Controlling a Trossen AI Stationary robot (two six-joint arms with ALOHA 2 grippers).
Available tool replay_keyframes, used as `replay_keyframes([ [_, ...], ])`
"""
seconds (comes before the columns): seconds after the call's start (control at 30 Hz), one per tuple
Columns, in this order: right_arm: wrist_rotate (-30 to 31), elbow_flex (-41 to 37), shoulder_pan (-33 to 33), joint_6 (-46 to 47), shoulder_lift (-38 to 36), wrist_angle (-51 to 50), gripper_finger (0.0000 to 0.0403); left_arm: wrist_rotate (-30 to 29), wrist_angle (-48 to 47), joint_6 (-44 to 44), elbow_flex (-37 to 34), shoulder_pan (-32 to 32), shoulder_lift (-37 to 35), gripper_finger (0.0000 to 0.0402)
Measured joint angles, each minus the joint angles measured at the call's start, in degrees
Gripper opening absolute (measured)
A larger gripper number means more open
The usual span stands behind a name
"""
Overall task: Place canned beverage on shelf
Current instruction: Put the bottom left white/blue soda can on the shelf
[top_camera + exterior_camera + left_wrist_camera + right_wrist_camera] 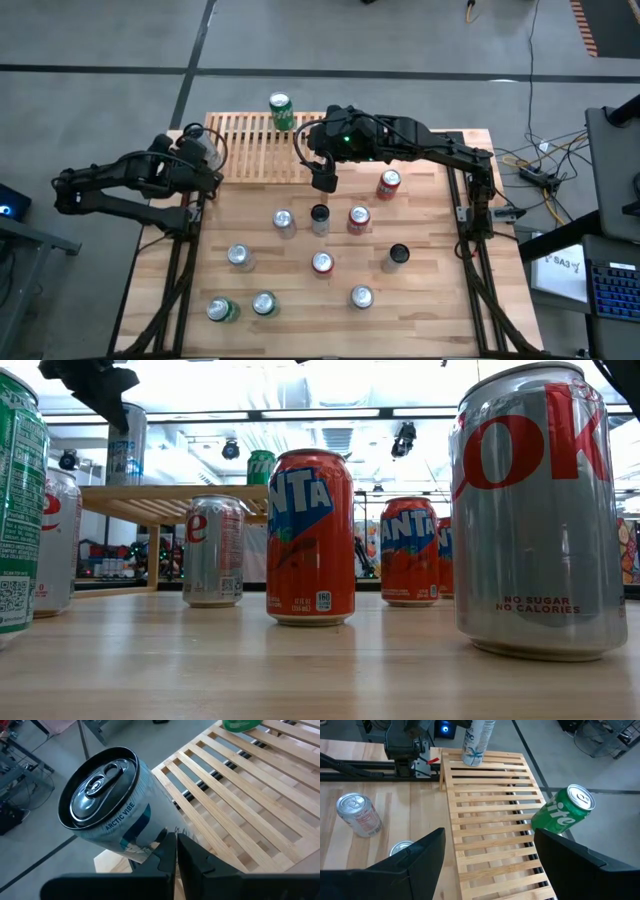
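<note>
The shelf (250, 150) is a light-wood slatted rack at the table's far edge; it also shows in the left wrist view (240, 795) and the right wrist view (490, 810). A tall pale "Arctic Vibe" can (107, 805) stands upright on the shelf's left end (476, 740). A green Sprite can (281, 110) stands on the shelf's far edge (562, 815). My left gripper (176, 851) is shut, right beside the tall can's upper wall. My right gripper (490, 870) is open and empty above the shelf's right part (322, 178). My left gripper's shut fingertips (169, 845) stand at the tall can's upper wall. I cannot tell whether they touch it. The can stands upright with its base on the shelf's slats.
Several cans stand upright on the table in front of the shelf: silver (284, 220), dark-topped (320, 214), red (358, 218) (388, 183), and green (222, 310) near the front. Orange Fanta cans (310, 535) and a silver Coke can (540, 510) fill the low view.
</note>
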Motion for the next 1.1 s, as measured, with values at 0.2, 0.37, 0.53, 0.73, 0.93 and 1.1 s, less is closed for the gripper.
replay_keyframes([
  [0.2,0.0,0.0,0.0,0.0,0.0,0.0,0.0292,2.3,0.5,0.8,0.3,0.0,0.0,0.0],
  [0.37,0.0,0.0,0.0,-1.6,0.0,-0.7,0.0292,22.3,0.1,6.2,1.2,0.0,-0.2,0.0],
  [0.53,-3.6,0.0,-0.1,-5.5,-0.1,-3.7,0.0292,24.0,-1.9,7.0,0.2,0.0,-0.1,0.0],
  [0.73,-19.7,-0.1,-1.7,-5.3,-0.1,-6.7,0.0292,20.1,-0.5,3.3,-3.6,-0.9,-2.3,0.0],
  [0.93,-20.3,-0.1,-1.9,-5.3,-0.2,-10.4,0.0292,17.1,7.7,1.3,-9.7,-5.1,-9.0,0.0],
  [1.1,-20.5,-0.4,-1.9,-5.5,-0.2,-12.4,0.0292,17.0,16.6,6.2,-15.9,-10.0,-15.6,0.0],
])
